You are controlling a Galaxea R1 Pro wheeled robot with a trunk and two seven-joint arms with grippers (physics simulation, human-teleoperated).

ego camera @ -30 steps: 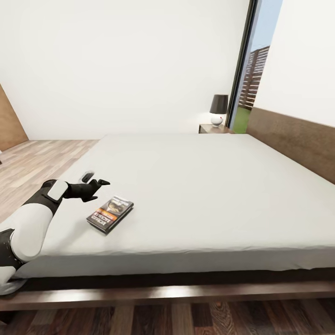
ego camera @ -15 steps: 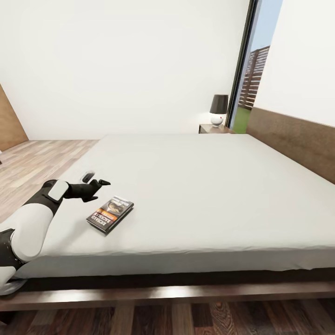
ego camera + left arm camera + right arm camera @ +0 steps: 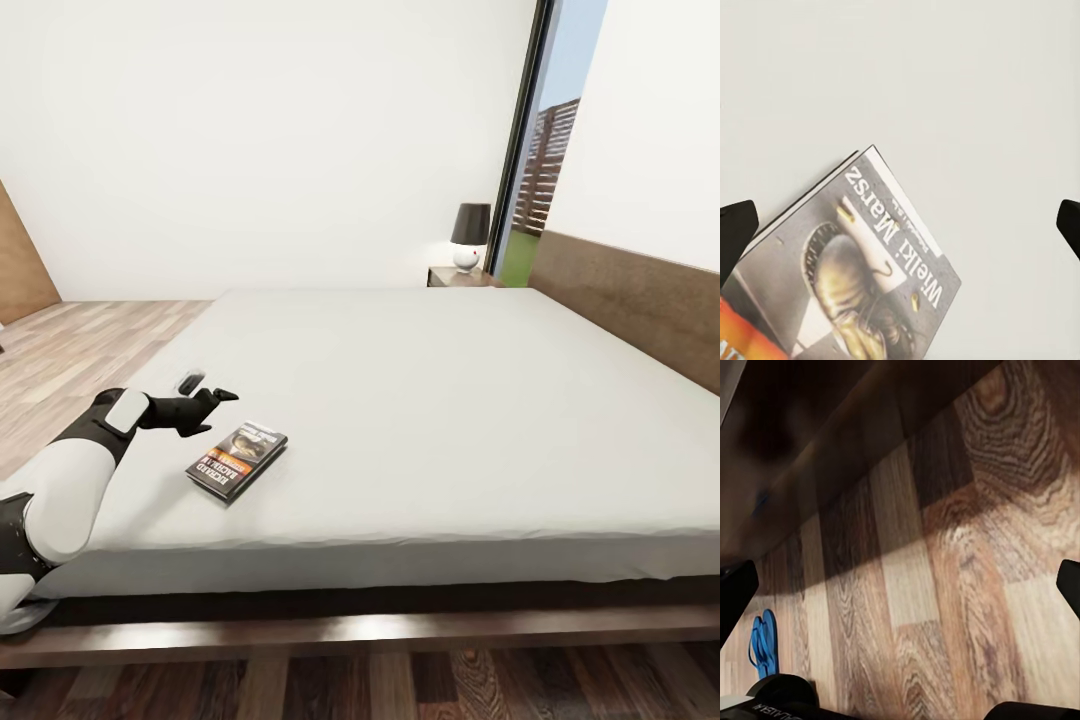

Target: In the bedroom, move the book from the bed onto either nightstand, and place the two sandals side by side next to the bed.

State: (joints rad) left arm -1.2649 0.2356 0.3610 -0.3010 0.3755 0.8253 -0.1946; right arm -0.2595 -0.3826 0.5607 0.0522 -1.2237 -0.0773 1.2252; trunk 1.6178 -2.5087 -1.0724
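The left claw (image 3: 213,401) is hovering with its black fingers spread apart and gripping nothing, just above the plain light-grey mattress of the low dark-brown wooden bed (image 3: 420,400), close beside the small thin paperback book (image 3: 237,459) with a dark grey cover and orange and white lettering, which is lying flat near the bed's front left corner. The right claw (image 3: 900,585) is hanging with its fingers wide apart and empty over the wood-plank floor (image 3: 967,585), where a pair of bright blue flip-flop sandals (image 3: 762,641) is lying side by side beyond it. Past the bed's far corner, a low dark-brown wooden nightstand (image 3: 460,278) is carrying a black-shaded lamp with a round white base (image 3: 469,236).
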